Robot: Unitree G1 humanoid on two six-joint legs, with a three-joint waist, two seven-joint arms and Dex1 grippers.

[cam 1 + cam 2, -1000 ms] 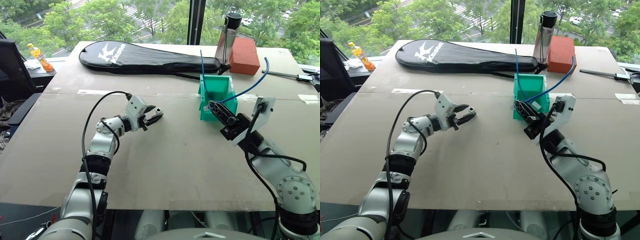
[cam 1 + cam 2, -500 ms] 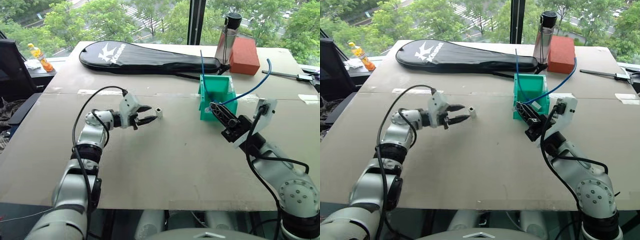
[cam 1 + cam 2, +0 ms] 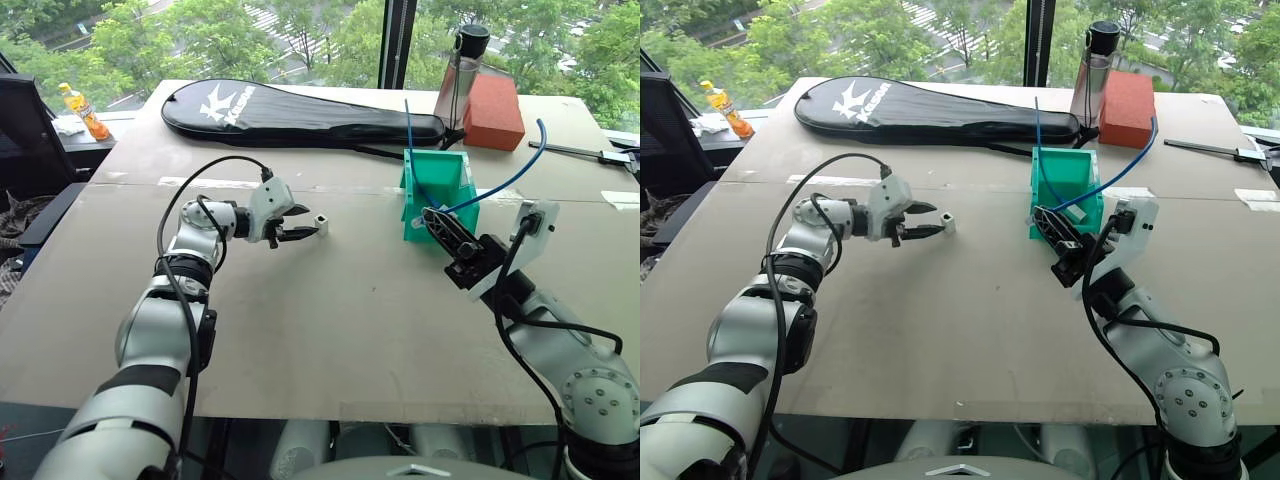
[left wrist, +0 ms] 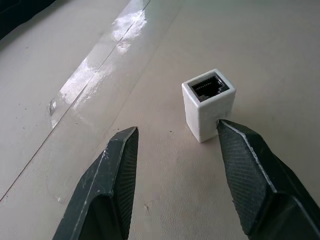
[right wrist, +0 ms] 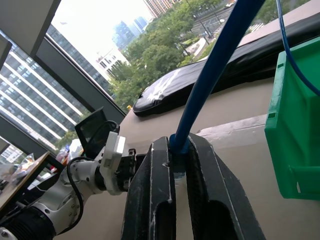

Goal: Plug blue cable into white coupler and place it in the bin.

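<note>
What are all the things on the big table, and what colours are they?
Racket bag: one, black with white logo, far side of the table.
Bottle: one, grey with black cap, far side, beside the brick-like block.
Brick-like block: one, red-brown, far right.
Bin: one, teal-green, middle right; a second thin blue cable rises from it.
White coupler: one, white, standing on the table, socket up.
Blue cable: one, blue, arching up from the right gripper.
Drink bottle: one, orange, on a side surface far left.
Left gripper: black, open at the coupler.
Right gripper: black, shut on the blue cable.
</note>
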